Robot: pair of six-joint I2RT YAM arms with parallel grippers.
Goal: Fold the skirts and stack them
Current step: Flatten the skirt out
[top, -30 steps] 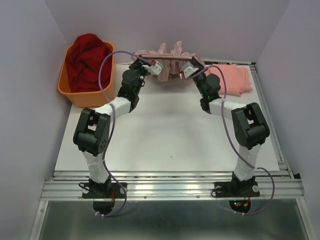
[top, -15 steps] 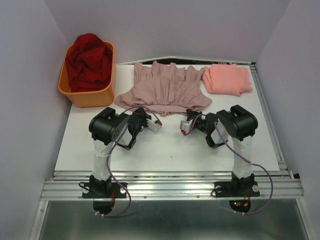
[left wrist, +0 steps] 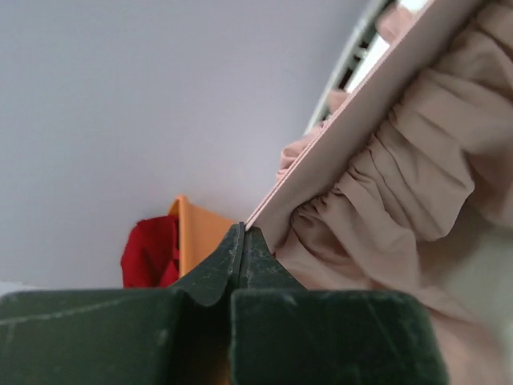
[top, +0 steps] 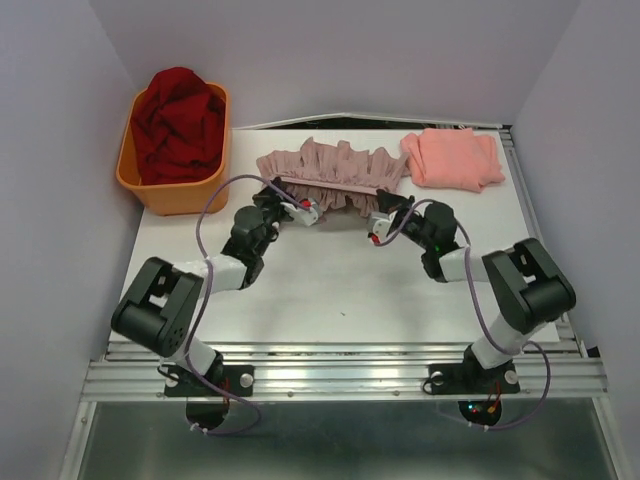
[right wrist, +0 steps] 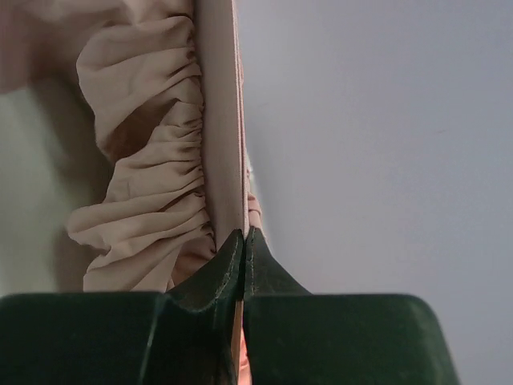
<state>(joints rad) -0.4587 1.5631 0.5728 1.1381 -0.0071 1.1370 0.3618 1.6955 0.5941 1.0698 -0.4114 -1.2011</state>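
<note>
The dusty mauve-pink skirt (top: pixel 335 165) hangs bunched over the far middle of the table, its flat waistband stretched in a line between my two grippers. At the band's left end my left gripper (top: pixel 273 186) is shut on it; the left wrist view shows the fingertips (left wrist: pixel 243 230) pinching the band's corner, with gathered cloth (left wrist: pixel 401 184) hanging beside. My right gripper (top: pixel 391 197) is shut on the right end, and in the right wrist view the band (right wrist: pixel 220 120) runs straight out from the closed gripper (right wrist: pixel 244 233). The salmon-pink skirt (top: pixel 455 160) lies folded at the far right.
An orange tub (top: pixel 175 192) holding dark red cloth (top: pixel 180 115) stands at the far left, close to the left arm's elbow. Grey walls enclose the table on three sides. A metal rail (top: pixel 340 365) runs along the near edge by the arm bases.
Half a second ago the mauve skirt lay spread flat with both grippers pulled back near it. Now both grippers are farther out, and the waistband is taut between them over the bunched cloth.
</note>
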